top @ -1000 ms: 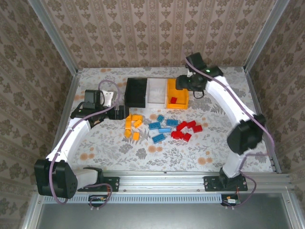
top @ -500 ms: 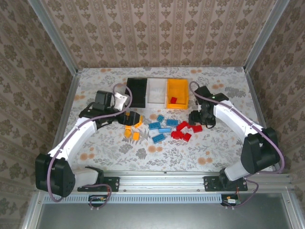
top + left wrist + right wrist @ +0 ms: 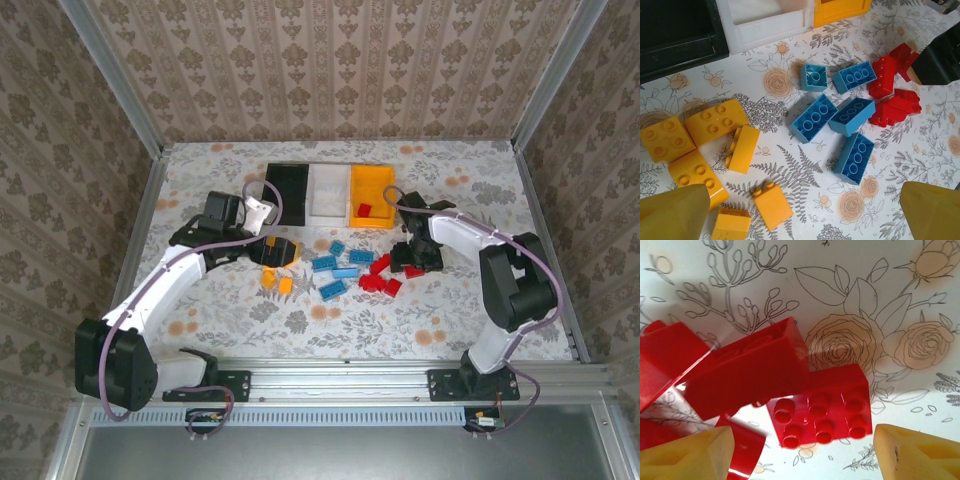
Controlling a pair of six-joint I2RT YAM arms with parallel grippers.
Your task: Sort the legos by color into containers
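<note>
Red six-stud plastic lego brick (image 3: 820, 412) lies flat on the floral desk (image 3: 900, 305) between the fingers of the open right claw (image 3: 802, 450): drop straight, centre, pinch only it, clear of neighbouring red bricks (image 3: 750, 365); left claw (image 3: 802, 212) gapes wide above orange-yellow bricks (image 3: 715, 122).

**White Shells, Black Joints**

Both arms share one build. The left arm (image 3: 160, 285) and right arm (image 3: 462, 232) have smooth white shells on their long links and bulky black housings at the joints. A thin purple cable (image 3: 266, 184) loops along each arm. Their bases (image 3: 470, 383) are flat black plates. The left hand (image 3: 275, 250) and right hand (image 3: 412, 262) are black. Their fingers (image 3: 672, 215) are dull yellow, blunt and wedge-shaped, and those on the right show moulded hollows.
</note>
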